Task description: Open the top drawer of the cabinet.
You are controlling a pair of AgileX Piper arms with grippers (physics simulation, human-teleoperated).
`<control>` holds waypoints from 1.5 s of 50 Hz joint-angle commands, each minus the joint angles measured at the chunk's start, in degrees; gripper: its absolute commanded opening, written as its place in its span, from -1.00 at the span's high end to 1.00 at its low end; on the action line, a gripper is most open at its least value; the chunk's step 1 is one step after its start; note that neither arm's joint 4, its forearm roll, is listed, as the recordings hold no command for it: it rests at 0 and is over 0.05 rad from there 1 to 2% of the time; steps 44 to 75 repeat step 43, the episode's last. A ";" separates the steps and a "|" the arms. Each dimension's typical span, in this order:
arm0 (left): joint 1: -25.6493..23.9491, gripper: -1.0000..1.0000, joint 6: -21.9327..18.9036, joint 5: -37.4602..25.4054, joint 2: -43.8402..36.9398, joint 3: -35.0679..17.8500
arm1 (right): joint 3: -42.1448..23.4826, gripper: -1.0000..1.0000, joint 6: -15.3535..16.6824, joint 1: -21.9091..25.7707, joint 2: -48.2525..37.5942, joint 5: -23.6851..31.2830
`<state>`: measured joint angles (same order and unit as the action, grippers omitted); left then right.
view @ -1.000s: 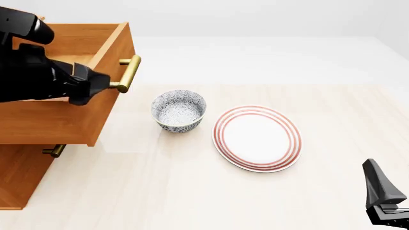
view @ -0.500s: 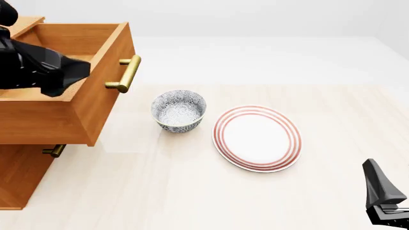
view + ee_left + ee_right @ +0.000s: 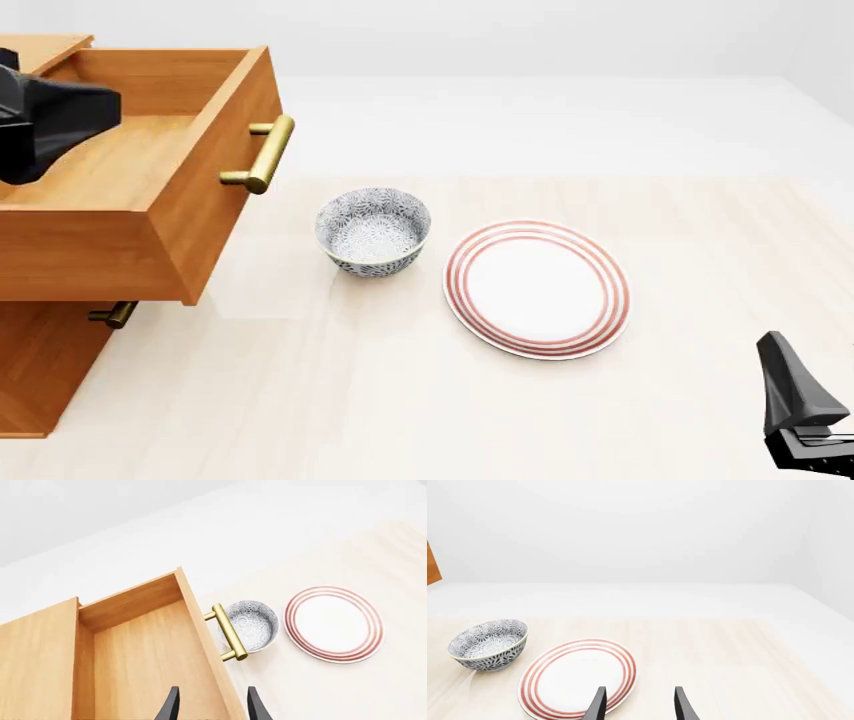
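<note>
Left end effector (image 3: pixel 210 709) has drawn back from top drawer (image 3: pixel 147 190) handle.

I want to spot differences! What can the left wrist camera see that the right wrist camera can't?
Only the left wrist view shows the inside of the open top drawer and its brass handle, past the open left claw. Only the right wrist view shows the open right claw and the bare table to the side of the plate. Both show the patterned bowl and the red-ringed plate.
</note>
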<state>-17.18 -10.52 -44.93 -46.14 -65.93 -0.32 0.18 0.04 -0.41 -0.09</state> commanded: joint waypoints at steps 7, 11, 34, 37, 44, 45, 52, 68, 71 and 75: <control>-0.19 -1.00 -0.21 -3.12 5.40 -1.91 | 0.06 -1.00 -0.18 0.00 -0.02 -0.02; 0.16 -1.00 -0.56 -4.25 6.10 -3.04 | 0.06 -1.00 -0.17 -0.02 -0.02 -0.02; 2.45 -1.00 -2.14 -7.19 11.15 -5.96 | 0.06 -1.00 -0.18 -0.02 -0.01 -0.02; 2.38 -1.00 -2.15 -6.91 11.48 -5.64 | 0.06 -1.00 -0.17 -0.02 -0.02 -0.02; 2.06 -1.00 -2.63 -6.60 12.24 -6.05 | 0.06 -1.00 -0.18 -0.01 0.00 -0.02; 2.06 -1.00 -2.63 -6.60 12.24 -6.05 | 0.06 -1.00 -0.18 -0.01 0.00 -0.02; 2.06 -1.00 -2.63 -6.60 12.24 -6.05 | 0.06 -1.00 -0.18 -0.01 0.00 -0.02; 2.06 -1.00 -2.63 -6.60 12.24 -6.05 | 0.06 -1.00 -0.18 -0.01 0.00 -0.02; 2.06 -1.00 -2.63 -6.60 12.24 -6.05 | 0.06 -1.00 -0.18 -0.01 0.00 -0.02; 2.06 -1.00 -2.63 -6.60 12.24 -6.05 | 0.06 -1.00 -0.18 -0.01 0.00 -0.02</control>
